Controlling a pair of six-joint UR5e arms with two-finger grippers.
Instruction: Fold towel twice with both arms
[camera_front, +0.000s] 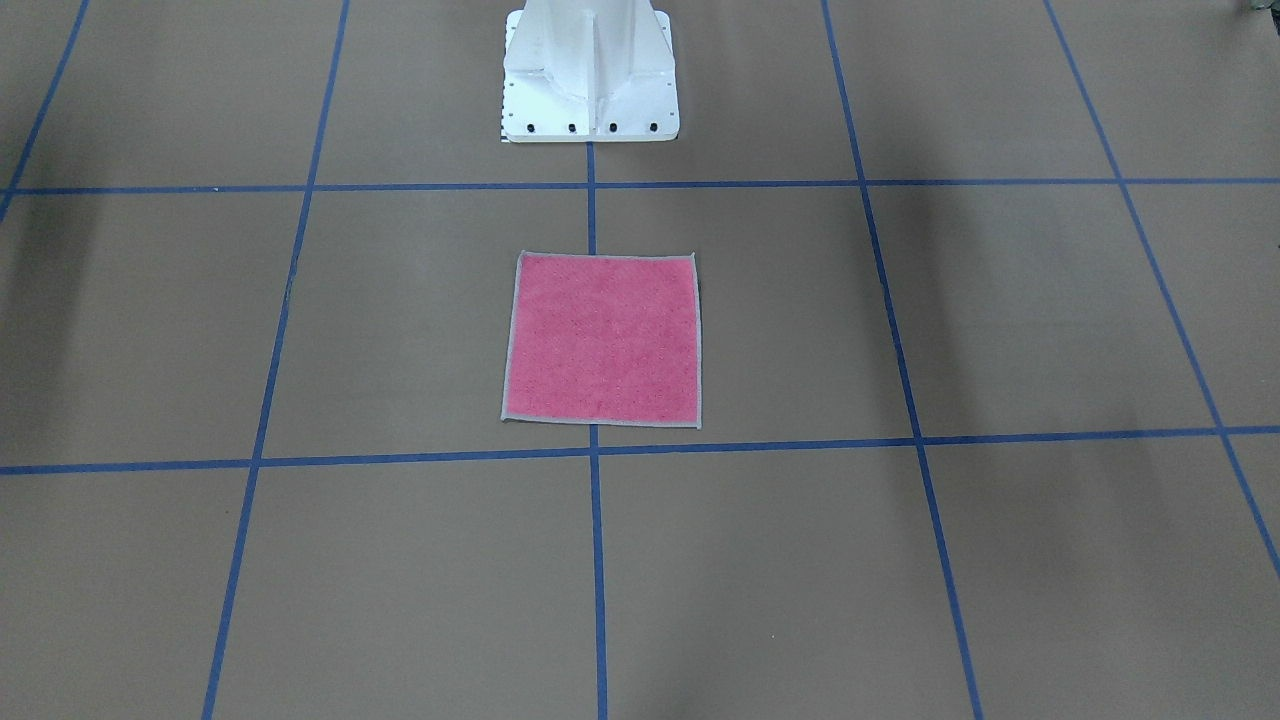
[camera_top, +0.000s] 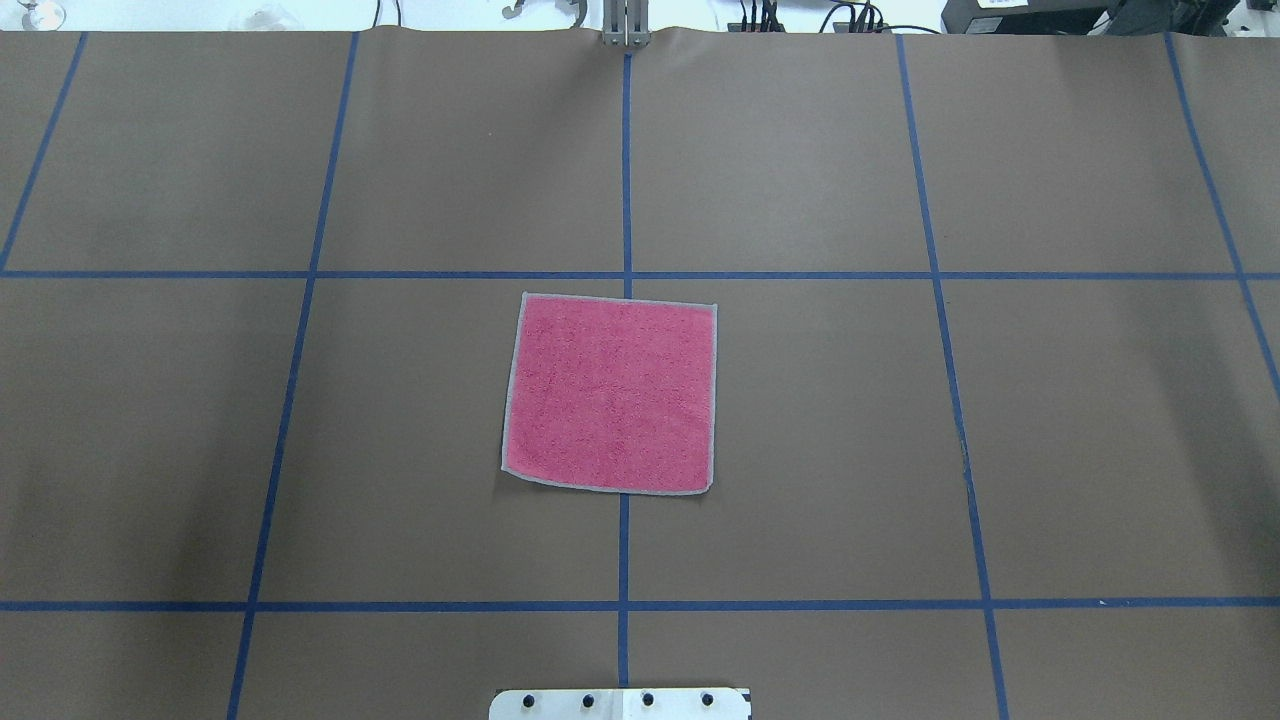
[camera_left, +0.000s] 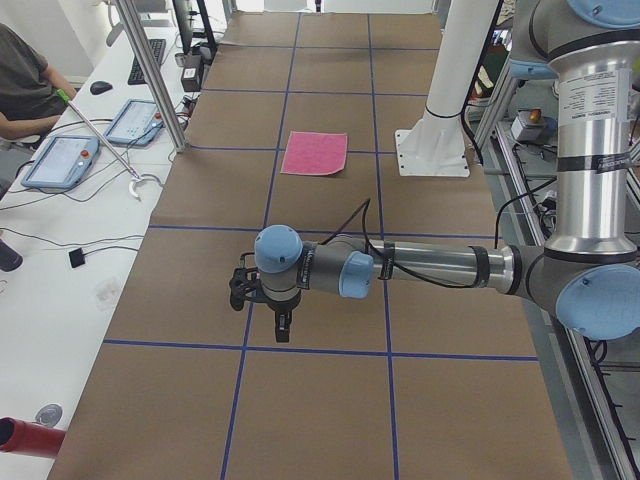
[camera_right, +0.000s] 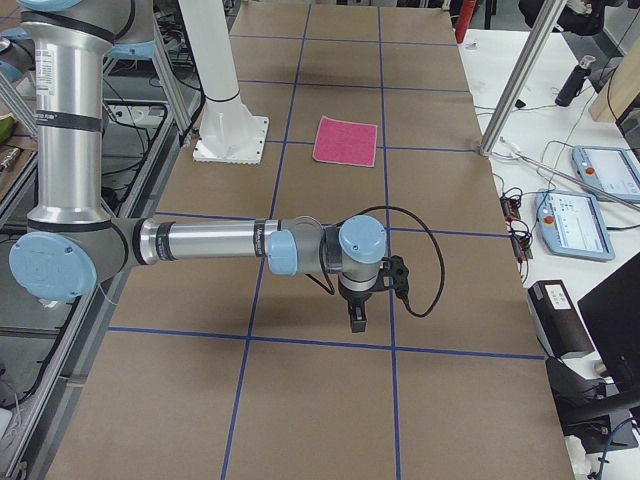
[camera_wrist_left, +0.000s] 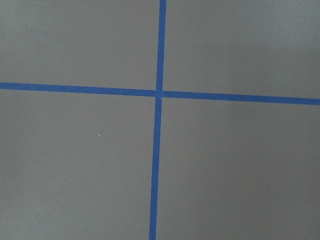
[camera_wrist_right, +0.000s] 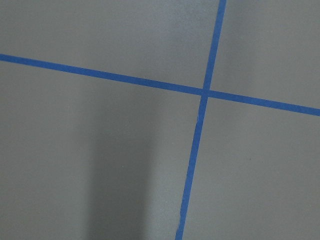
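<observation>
The towel (camera_front: 601, 340) lies flat and unfolded, pink face up, at the middle of the brown table, just in front of the pedestal. It also shows in the overhead view (camera_top: 611, 393) and in both side views (camera_left: 315, 153) (camera_right: 346, 141). The left arm's gripper (camera_left: 283, 330) hangs over the table far out to the robot's left, well away from the towel; I cannot tell if it is open or shut. The right arm's gripper (camera_right: 357, 318) hangs far out to the robot's right; I cannot tell its state either. Both wrist views show only table and blue tape.
The white pedestal base (camera_front: 590, 80) stands at the table's robot side. Blue tape lines (camera_top: 625, 180) divide the brown surface into a grid. A metal post (camera_left: 150, 70), tablets (camera_left: 60, 160) and a seated person (camera_left: 25, 85) are on the operators' side.
</observation>
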